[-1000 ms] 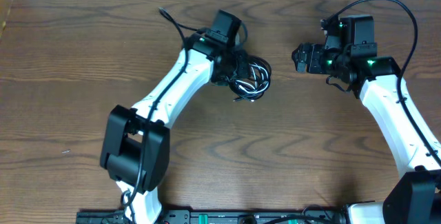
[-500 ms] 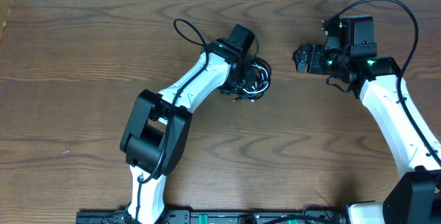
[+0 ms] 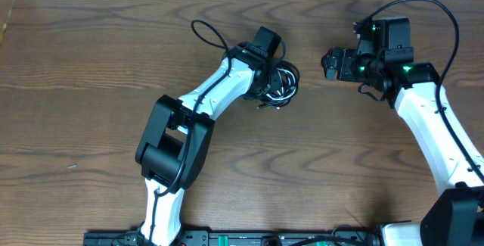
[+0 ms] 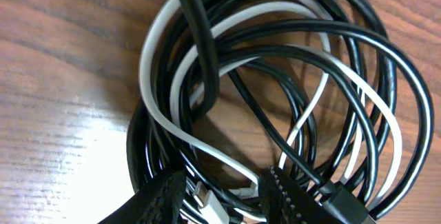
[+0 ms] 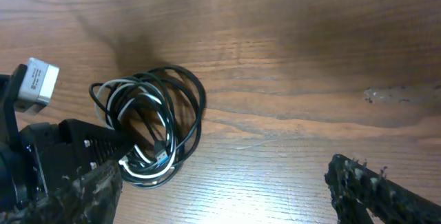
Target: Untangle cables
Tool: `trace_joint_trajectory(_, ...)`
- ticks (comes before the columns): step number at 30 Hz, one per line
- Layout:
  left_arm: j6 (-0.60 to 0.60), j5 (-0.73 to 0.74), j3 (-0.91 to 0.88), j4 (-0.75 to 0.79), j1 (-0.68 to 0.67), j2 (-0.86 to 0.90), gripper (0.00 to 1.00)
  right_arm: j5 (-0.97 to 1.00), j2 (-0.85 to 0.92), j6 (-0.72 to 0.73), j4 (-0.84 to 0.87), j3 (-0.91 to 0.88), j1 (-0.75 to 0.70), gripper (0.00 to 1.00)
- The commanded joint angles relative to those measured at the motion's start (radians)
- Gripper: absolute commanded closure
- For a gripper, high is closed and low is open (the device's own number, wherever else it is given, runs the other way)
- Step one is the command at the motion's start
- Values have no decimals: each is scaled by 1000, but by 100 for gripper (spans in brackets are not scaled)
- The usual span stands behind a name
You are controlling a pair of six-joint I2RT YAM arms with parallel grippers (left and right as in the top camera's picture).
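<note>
- The cables [image 3: 281,87] are being borne by the bench [image 3: 91,64] as one tangled coil.
- The coil's near edge is being straddled by the left gripper [image 4: 224,186]; whether strands are being pinched cannot be told.
- The right gripper [image 5: 227,196] is being held spread wide, apart from the coil.

The overhead camera looked straight down on the whole table [image 3: 91,64], taking in both arms. The left wrist camera hung very close above the cables [image 4: 275,79], facing down, its own fingers [image 4: 155,200] at the bottom edge. The right wrist camera looked from farther off, slanting across the wood. All three views shared that coil of cables.
</note>
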Motion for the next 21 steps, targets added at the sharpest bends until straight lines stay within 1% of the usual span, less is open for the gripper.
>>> trace_joint_trajectory(1,63,-37,2,0,4,11,59,7,3,11,-3,15,-2,8)
trace_joint_trajectory(4,95,-43,10,5,4,6,59,7,3,11,-3,15,-2,8)
trace_joint_trajectory(11,94,-110,9,24,4,12,59,7,3,4,-4,15,-1,8)
trace_joint_trajectory(16,94,-109,8,60,0,16,60,7,3,4,-4,15,0,8)
trace_joint_trajectory(21,86,-100,7,60,-19,32,60,7,3,0,-4,15,0,7)
